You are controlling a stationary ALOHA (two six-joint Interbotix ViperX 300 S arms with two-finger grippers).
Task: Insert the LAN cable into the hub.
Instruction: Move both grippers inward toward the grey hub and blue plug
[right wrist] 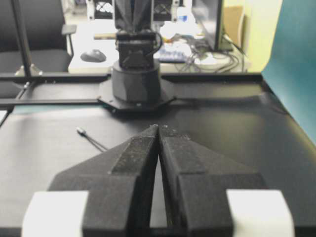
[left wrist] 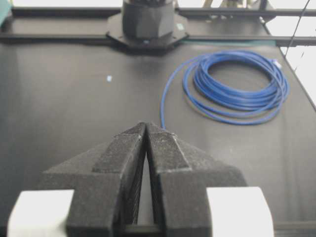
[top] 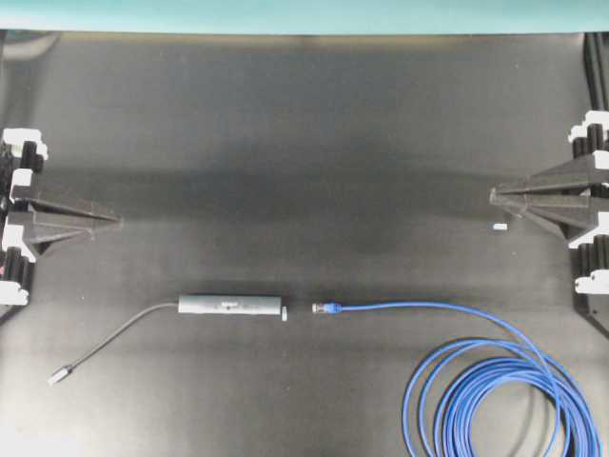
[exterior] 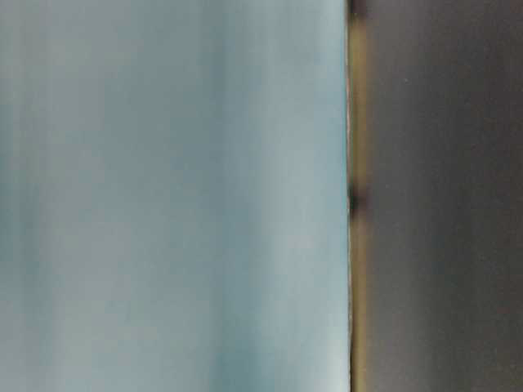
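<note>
Lying straight along the near part of the black table (top: pixel 285 114), the hub (top: pixel 228 305) pointed its white end at the plug (top: pixel 324 307) of the LAN cable (top: pixel 495 390), the two just apart and roughly in line. The cable ran right from the plug and dropped into a loose blue coil at the near right corner, close to the table's edge.

Both arms sat parked at the sides. The left end effector (top: pixel 116 221) was pinched narrow with nothing in it, and the right end effector (top: pixel 495 196) likewise, each well away from the work.

To my eye the hub looked light and smooth, a slim metal bar likely to skate on the cloth if pushed end-on, so it wanted pinning across its long sides near the middle. The cable seemed limp and springy; a grip on the stiff plug or just behind it would steer it best, since the cord itself would bend. The coil's drag might tug the plug sideways.

Room was generous: the middle and far table lay bare apart from a tiny white scrap (top: pixel 499 227) near the right arm. The hub's thin grey cord (top: pixel 114 345) trailed off left toward the near edge.
</note>
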